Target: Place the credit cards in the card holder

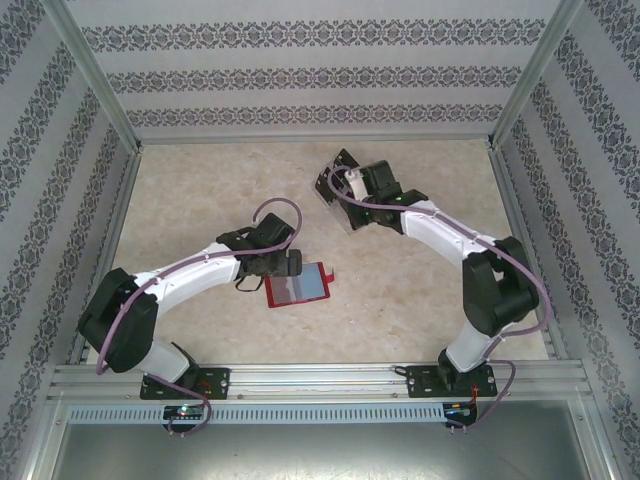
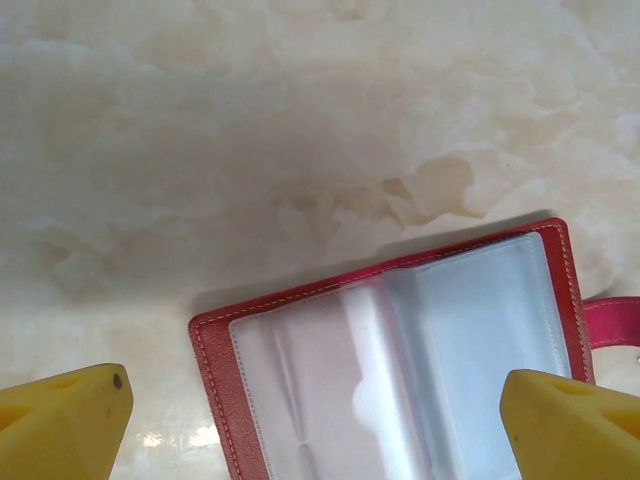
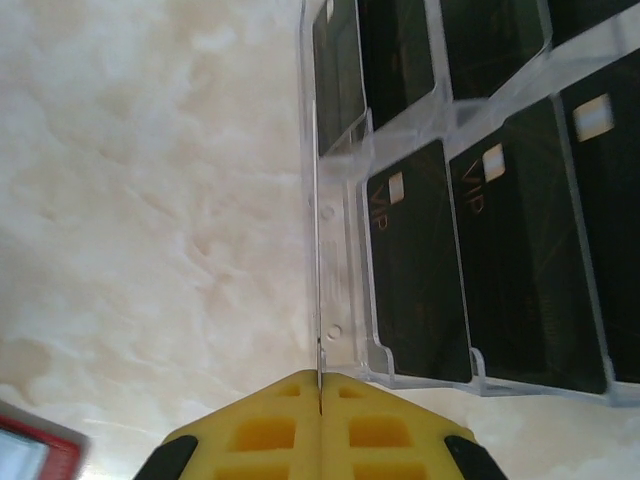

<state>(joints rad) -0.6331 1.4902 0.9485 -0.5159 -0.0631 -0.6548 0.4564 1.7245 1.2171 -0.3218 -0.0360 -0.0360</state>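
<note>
Blk cards (image 3: pixel 415 270) in clr rack (image 3: pixel 340 300) read "VIP".

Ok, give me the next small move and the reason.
Probably keep the right gripper shut and shift it to the card holder: it's holding a credit card at the edge of the clear rack, while the card holder lies open under the open left gripper.

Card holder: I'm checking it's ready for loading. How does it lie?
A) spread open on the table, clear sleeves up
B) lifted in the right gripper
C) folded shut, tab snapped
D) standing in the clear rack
A: the card holder lies open on the table, clear sleeves facing up.
</note>
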